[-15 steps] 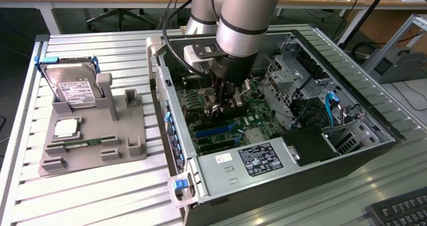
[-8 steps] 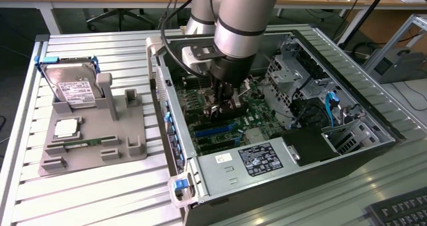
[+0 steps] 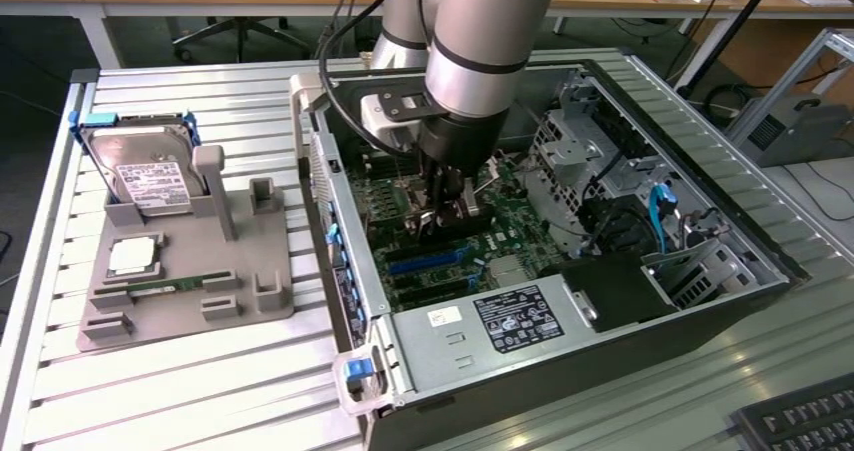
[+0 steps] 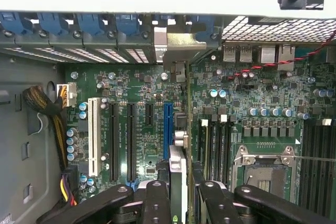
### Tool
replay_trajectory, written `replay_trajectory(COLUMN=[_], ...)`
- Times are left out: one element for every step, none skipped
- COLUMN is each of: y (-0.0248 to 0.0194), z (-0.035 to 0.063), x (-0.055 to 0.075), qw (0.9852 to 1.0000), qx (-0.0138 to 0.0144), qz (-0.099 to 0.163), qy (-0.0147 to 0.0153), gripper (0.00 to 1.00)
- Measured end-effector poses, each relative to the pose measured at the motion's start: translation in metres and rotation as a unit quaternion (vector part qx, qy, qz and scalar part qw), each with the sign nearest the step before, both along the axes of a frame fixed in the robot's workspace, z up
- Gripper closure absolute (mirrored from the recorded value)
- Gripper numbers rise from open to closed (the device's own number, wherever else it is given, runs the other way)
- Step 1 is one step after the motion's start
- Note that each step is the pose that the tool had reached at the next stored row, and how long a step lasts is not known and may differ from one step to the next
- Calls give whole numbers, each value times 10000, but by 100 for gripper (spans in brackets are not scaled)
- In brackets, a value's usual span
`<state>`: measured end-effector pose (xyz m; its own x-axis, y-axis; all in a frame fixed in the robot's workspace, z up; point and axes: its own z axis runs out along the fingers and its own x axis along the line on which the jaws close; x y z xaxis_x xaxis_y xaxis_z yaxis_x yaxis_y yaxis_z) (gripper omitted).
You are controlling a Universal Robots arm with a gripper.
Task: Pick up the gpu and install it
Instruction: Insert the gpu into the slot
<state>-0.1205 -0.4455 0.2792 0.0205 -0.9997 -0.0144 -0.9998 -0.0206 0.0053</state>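
A slatted metal table [image 3: 200, 391] is being occupied by a keyboard and two other things. An open computer case [image 3: 747, 301] is being borne on its side along the table's edge at the exterior view's right. A grey parts holder [image 3: 187, 311] is being kept near the opposite edge, just beside the case, with a hard drive [image 3: 144, 171], a processor [image 3: 134, 256] and a memory stick [image 3: 174, 287] being carried in it.

White label on hard drive [image 3: 150, 184]: print was there, not legible. Black-and-white label on power supply [image 3: 511, 320]: marks and lines showed, none readable. Small white sticker [image 3: 445, 316] beside it: unreadable. Motherboard [image 4: 142, 129] silkscreen in wrist view: tiny lettering, undecipherable. No brand or number could be read.
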Motion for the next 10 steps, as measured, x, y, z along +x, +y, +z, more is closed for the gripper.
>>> replay_trajectory(y=[0, 0, 0, 0, 0, 0, -1, -2, -1, -2], z=[-2, -4, -7, -8, -10, -11, -11, -11, -12, -13], x=[4, 9, 25, 45, 56, 65, 69, 76, 84, 102], qw=[10000, 10000, 10000, 10000, 10000, 10000, 10000, 10000, 10000, 10000], qx=[0, 1, 1, 0, 1, 1, 0, 0, 0, 0], qz=[-1, -2, -1, -1, -1, -1, -1, -1, -1, -1], qy=[1, 1, 0, 0, 0, 0, 0, 0, 0, 0], gripper=[73, 73, 73, 73, 73, 73, 73, 73, 73, 73])
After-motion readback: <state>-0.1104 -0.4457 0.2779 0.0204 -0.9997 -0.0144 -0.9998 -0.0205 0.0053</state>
